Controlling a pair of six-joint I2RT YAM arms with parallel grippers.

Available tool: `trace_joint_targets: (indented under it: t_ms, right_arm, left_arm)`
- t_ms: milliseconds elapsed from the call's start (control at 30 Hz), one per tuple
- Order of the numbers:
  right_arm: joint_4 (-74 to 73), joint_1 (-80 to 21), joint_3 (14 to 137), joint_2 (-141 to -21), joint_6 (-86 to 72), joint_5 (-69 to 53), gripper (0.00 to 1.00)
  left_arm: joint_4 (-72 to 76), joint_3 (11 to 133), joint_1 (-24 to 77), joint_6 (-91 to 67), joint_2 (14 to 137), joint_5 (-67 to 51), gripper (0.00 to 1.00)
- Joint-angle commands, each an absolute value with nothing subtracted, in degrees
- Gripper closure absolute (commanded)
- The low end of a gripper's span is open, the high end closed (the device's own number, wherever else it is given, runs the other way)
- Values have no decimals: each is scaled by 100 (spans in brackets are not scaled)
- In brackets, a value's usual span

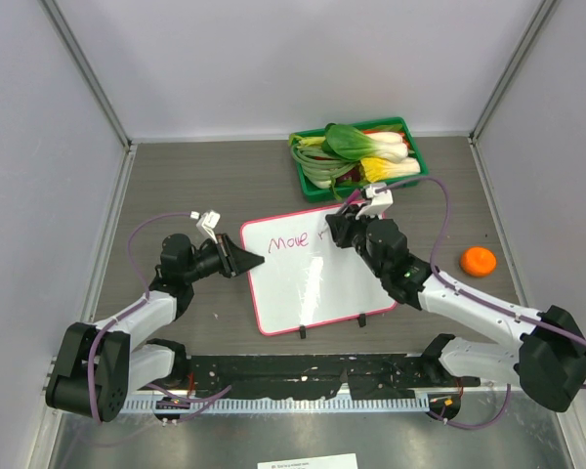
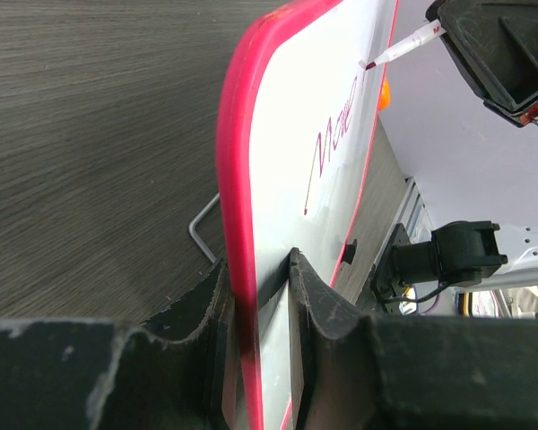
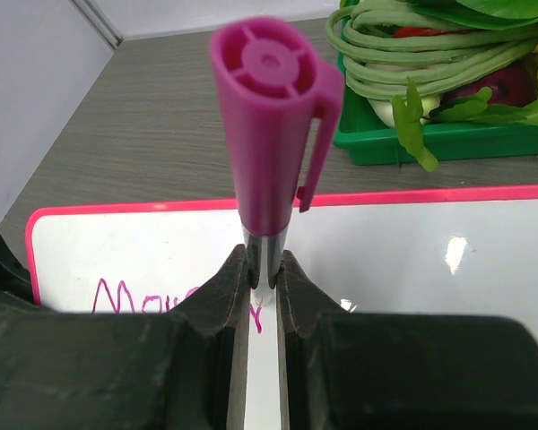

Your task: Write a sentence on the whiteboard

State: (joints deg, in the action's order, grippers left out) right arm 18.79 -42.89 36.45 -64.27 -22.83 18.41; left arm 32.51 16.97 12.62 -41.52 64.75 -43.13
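In the top view the board (image 1: 317, 278) is tilted up from the tabletop (image 1: 195, 186) at the centre of the frame. It is turned slightly, so its long axis runs left to right and rises a little toward the right. Its written edge faces the top of the frame and its two black feet (image 1: 301, 332) face the bottom. "Move" (image 1: 288, 241) is written in pink along the upper left. The left gripper (image 1: 246, 261) pinches the board's left edge. The right gripper (image 1: 337, 227) sits over the upper right corner. A green tray (image 1: 413, 156) of vegetables (image 1: 361, 147) is at upper centre-right, and an orange object (image 1: 479, 261) lies at the right.

In the left wrist view the board appears edge-on, its pink frame (image 2: 238, 161) sweeping from bottom centre to the upper right. The gripper's fingers (image 2: 318, 309) are closed on either side of that frame. At the upper right the marker (image 2: 403, 47) slants down to the left, its tip touching the white surface just above the writing.

In the right wrist view the marker stands upright at the centre of the frame with its magenta cap end (image 3: 273, 116) on top. The right gripper's fingers (image 3: 220, 300) are pressed against its barrel. The board spans the lower half of the frame behind it, its top edge running left to right, and the tray sits at the upper right.
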Motion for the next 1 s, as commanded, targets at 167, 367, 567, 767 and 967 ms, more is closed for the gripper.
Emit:
trace_joint_targets:
  t_ms: [167, 367, 567, 767, 967]
  right_arm:
    - [1881, -4236, 3859, -6451, -2206, 2092, 99]
    - [1820, -4245, 3701, -6372, -2267, 2013, 99]
    - [1749, -4236, 3525, -6232, -2347, 1951, 99]
    - [1688, -4236, 3375, -6100, -2417, 1881, 99]
    - [1652, -4228, 3322, -6064, -2426, 1995, 99]
  left_arm:
    - [2953, 1600, 1274, -3472, 6469, -3814, 100]
    - [2936, 1591, 1275, -3463, 6442, -3806, 100]
    - [2927, 1591, 1283, -3463, 6442, -3806, 100]
    - [2927, 1600, 1274, -3463, 6442, -3806, 100]
    - [2909, 1591, 1283, -3463, 6425, -3797, 100]
